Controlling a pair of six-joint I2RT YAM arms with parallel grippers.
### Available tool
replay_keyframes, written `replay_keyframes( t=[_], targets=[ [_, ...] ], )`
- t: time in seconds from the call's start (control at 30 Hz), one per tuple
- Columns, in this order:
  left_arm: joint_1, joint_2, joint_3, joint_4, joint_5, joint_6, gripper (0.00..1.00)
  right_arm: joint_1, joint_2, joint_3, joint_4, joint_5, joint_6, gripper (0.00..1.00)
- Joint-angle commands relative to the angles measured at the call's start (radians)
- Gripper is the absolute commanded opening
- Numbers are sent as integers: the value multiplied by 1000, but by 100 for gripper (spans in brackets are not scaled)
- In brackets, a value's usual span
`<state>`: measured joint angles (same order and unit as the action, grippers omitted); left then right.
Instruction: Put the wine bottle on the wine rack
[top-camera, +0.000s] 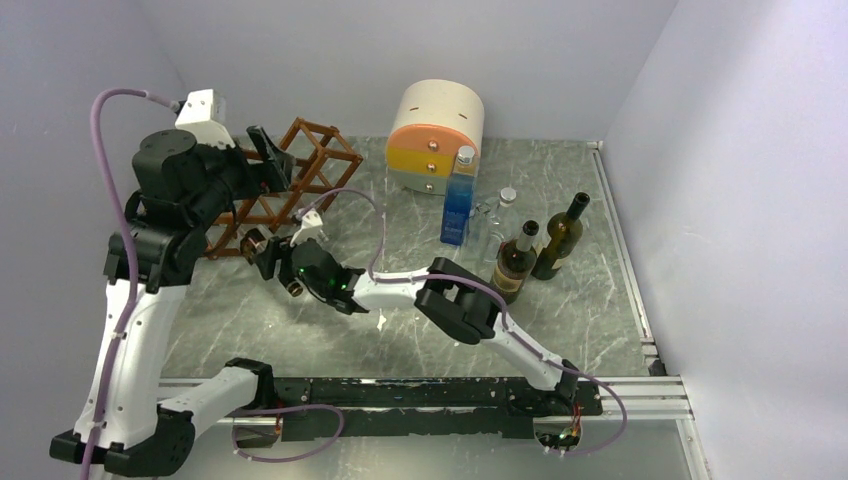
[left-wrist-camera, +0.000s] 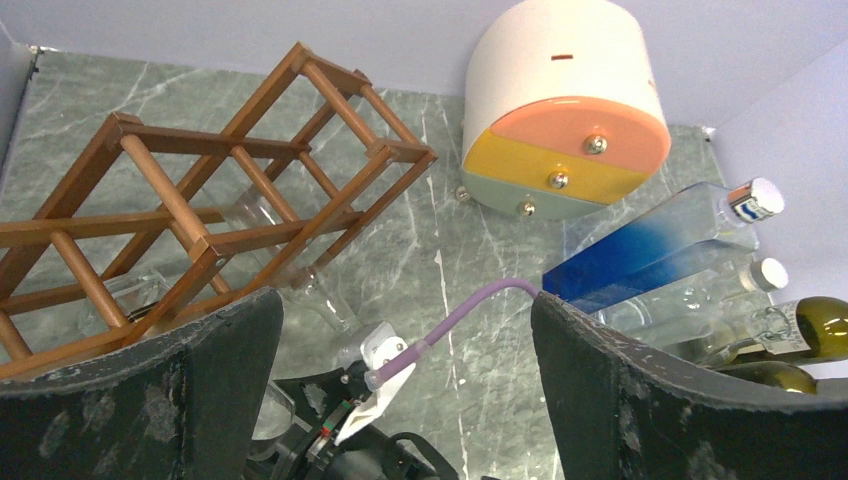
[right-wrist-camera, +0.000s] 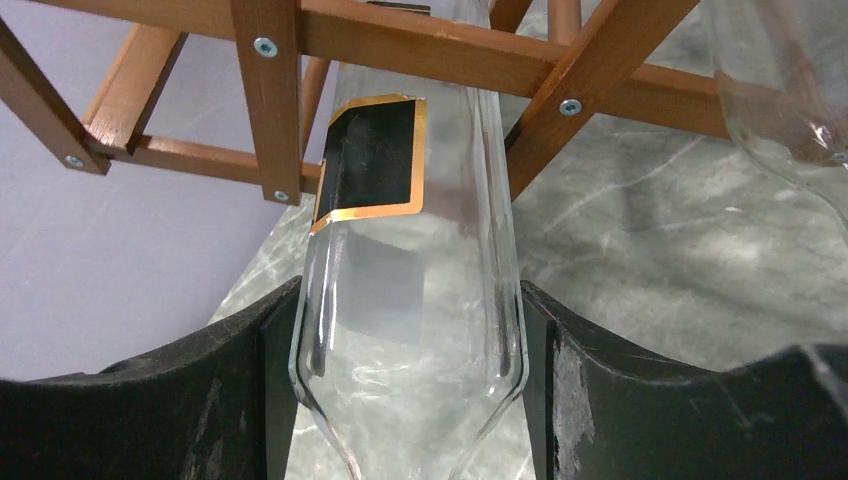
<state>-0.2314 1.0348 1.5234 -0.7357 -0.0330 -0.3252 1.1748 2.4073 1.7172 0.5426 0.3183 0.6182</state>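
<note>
The right gripper (right-wrist-camera: 410, 335) is clamped on a clear glass wine bottle with a black, gold-edged label (right-wrist-camera: 400, 250), 1 jaw pressed to each side just above the shoulder. From the right wrist view the bottle goes base-first, its body passing under a front stick of the reddish-brown wooden lattice wine rack (right-wrist-camera: 440, 50) and into 1 of the open diamond cells. I'd say the grip sits low, near the neck end, so that the long body is free to slide into the cell without the jaws meeting the sticks. How deep the base has gone I cannot tell; the far end is hidden behind the frame. The bottle looks only partly in, so the job is near its end but not done.

A second clear glass bottle (right-wrist-camera: 780, 100) lies in the neighbouring cell, just beside.

The left gripper (left-wrist-camera: 405, 375) hangs above the rack with its jaws spread wide, holding nothing, probably kept high so it stays out of the way.

The rack stands at the back left of the grey marble-patterned table (top-camera: 600, 300).
</note>
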Motion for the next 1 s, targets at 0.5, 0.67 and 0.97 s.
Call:
replay_keyframes(
  t=[0.5,0.67,0.97],
  targets=[
    [9,-43,8,-96,24,28,98,-20,236,420,111,145,-10,17],
    [9,-40,10,-123,10,35,98,-20,304,514,102,161,-47,30],
    [9,-47,-35,-124,-6,40,98,-19,347,571,103,178,-100,50]
  ],
)
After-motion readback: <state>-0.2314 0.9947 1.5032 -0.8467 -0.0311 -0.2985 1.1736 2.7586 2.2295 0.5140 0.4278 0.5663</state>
